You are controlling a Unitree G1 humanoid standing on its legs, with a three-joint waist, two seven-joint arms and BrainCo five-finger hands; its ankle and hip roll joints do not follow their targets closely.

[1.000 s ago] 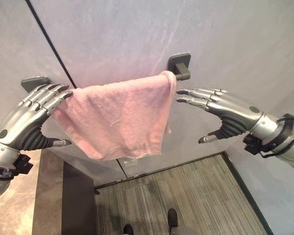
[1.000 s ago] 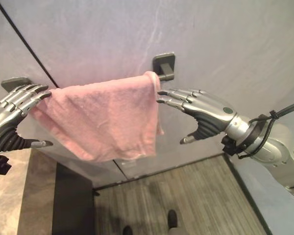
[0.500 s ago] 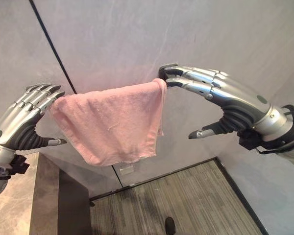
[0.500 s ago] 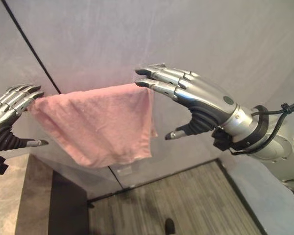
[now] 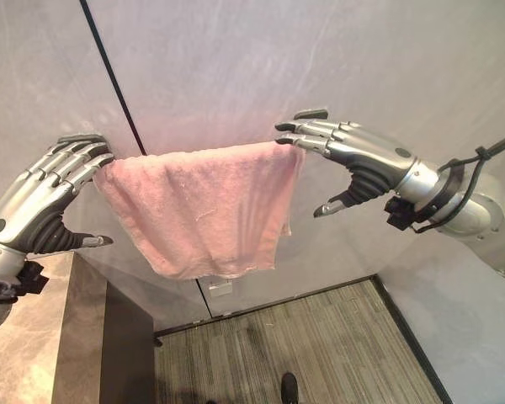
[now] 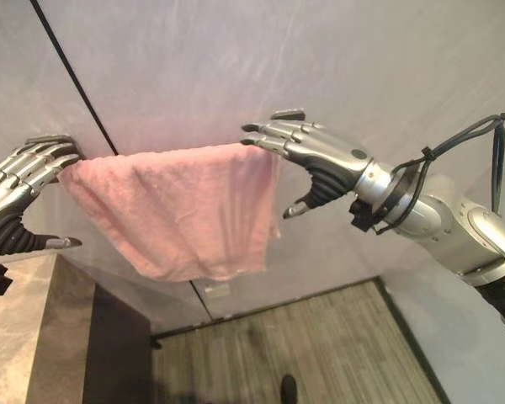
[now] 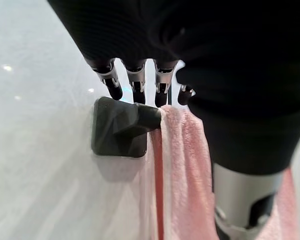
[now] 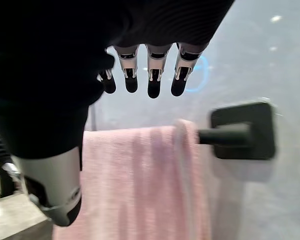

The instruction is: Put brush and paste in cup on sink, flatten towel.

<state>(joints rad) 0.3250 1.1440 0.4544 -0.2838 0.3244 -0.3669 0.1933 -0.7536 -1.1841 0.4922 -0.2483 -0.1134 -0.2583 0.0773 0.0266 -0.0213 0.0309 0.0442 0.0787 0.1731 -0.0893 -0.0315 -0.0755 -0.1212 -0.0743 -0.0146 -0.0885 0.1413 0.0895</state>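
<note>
A: Where is the pink towel [image 5: 199, 207] now?

B: Draped over a dark bar on the grey wall [image 5: 236, 67], spread about as wide as half a second ago; its right top corner has stayed near the right bracket [image 8: 244, 131].

A: And the edges?

B: The left top edge touches the left bracket [image 7: 121, 127]. On the right a short stretch of bare bar shows between the cloth and the bracket. The lower hem hangs uneven, longer at the left, with bare wall below it.

A: The hands?

B: The right hand [image 5: 353, 160] has risen; its straight fingers rest at the towel's right top corner, thumb apart, grasping nothing. The left hand [image 5: 42, 202] stays at the left end, fingers extended onto the bracket, thumb free
</note>
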